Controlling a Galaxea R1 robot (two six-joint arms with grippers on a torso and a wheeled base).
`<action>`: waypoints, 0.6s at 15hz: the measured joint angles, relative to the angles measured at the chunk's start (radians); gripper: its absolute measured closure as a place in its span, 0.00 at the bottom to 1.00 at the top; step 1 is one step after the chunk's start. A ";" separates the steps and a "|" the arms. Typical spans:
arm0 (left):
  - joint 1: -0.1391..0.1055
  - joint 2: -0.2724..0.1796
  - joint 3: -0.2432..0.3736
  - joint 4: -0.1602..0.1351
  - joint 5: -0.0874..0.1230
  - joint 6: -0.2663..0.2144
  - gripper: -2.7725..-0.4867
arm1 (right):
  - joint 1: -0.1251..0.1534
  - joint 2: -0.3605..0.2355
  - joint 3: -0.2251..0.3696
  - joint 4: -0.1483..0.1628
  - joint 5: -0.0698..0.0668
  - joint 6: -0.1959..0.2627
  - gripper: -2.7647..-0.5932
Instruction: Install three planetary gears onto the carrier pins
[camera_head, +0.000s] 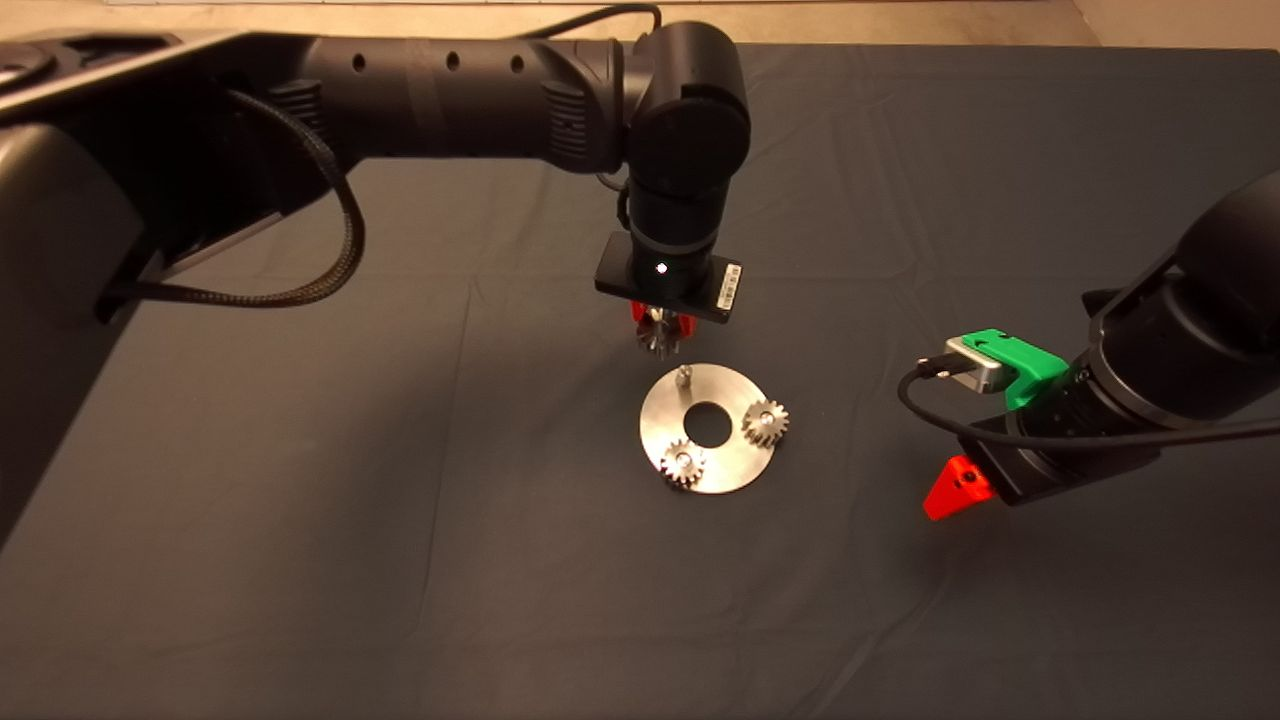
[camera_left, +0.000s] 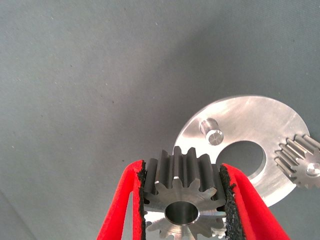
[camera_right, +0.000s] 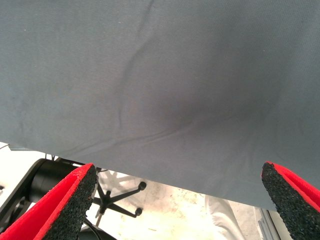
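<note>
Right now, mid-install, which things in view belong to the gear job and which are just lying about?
Part of the job:
- third planetary gear, clamped in the left gripper above the disc
- bare carrier pin
- two planetary gears already on their pins

Not part of it:
- right gripper, open, parked at the mat's right side
- chair base on the floor beyond

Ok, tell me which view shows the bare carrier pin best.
The left wrist view: the bare pin stands close and unobstructed on the disc. The head view shows it small; the right wrist view doesn't show it.
</note>
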 joint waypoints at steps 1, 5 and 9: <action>0.000 0.000 0.000 0.000 0.000 -0.012 0.89 | 0.000 0.000 0.000 0.000 0.000 0.000 0.14; 0.003 0.000 0.001 0.044 0.000 -0.014 0.89 | 0.000 0.000 0.000 0.000 0.000 0.000 0.14; 0.028 0.000 0.003 0.059 0.000 -0.015 0.89 | 0.000 0.000 0.000 0.000 0.000 0.000 0.14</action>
